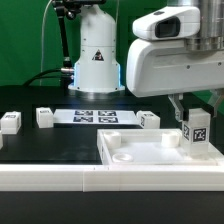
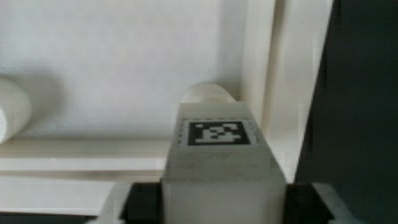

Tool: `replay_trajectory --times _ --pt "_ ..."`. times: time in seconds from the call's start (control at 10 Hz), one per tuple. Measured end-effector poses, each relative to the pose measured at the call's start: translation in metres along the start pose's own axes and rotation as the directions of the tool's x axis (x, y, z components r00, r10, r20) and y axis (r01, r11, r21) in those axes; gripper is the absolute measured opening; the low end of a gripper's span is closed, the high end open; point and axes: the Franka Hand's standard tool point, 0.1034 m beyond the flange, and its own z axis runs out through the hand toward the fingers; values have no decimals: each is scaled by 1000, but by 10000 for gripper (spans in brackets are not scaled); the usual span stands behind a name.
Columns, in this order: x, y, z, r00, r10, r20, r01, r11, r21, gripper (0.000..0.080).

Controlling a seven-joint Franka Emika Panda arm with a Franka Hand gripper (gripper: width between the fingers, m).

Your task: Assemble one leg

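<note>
Nearest the ext. cam, a white strip (image 1: pixel 60 180) runs across the front w/ black table (image 1: pixel 50 145) behind it. Just past it lies the plate (image 1: pixel 135 152), flat, raised rim, a round socket showing at its near corner on the exterior view's left.

Gripper (image 1: pixel 197 125) hangs over the plate's corner on the exterior view's right. Jaws are clamped on the leg (image 1: pixel 197 135), one finger each side. Leg is upright, tag facing the ext. cam, lower end down at the plate's rim level. Can't tell if it touches or sits in a socket.

Wrist view, same grip: gripper (image 2: pixel 217 200) w/ dark fingers (image 2: pixel 146 200) hugging both sides of the leg (image 2: pixel 217 160), tag on its face, rounded tip pointing at the plate (image 2: pixel 107 60) close to its edge. Table (image 2: pixel 356 80) is black beyond that edge.

Further back: loose posts (image 1: pixel 44 117), four of them, apart from each other in a row, three towards the exterior view's left and one just behind the plate. Marker board (image 1: pixel 95 117) lies flat btwn them. Farthest, the arm base (image 1: pixel 97 60) against a green backdrop.
</note>
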Motion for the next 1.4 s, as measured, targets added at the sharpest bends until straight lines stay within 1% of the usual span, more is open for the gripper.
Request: replay_trajectory --times 0.1,0.2,0.3,0.4,0.5,0.7,0.9,1.0,1.1,1.3,1.4 --pt "0 0 0 1000 31 0 -31 1000 0 288" --pt "0 -2 1 990 139 -1 -139 990 1 288" --pt "0 -5 1 961 277 -13 -278 961 1 289" --pt "0 -5 1 936 350 -20 -350 937 4 289" --pt "0 -6 2 886 464 -21 -464 886 6 290" --pt "3 -7 2 771 636 -40 -636 772 22 290" --pt "2 -11 3 564 825 -42 -825 565 28 291" --pt "2 -14 3 488 872 -44 -871 490 27 291" --pt "2 -13 3 449 893 -41 -893 450 30 291" --pt "3 -13 3 421 906 -34 -906 422 36 291" --pt "3 -14 3 437 899 -35 -898 438 35 291"
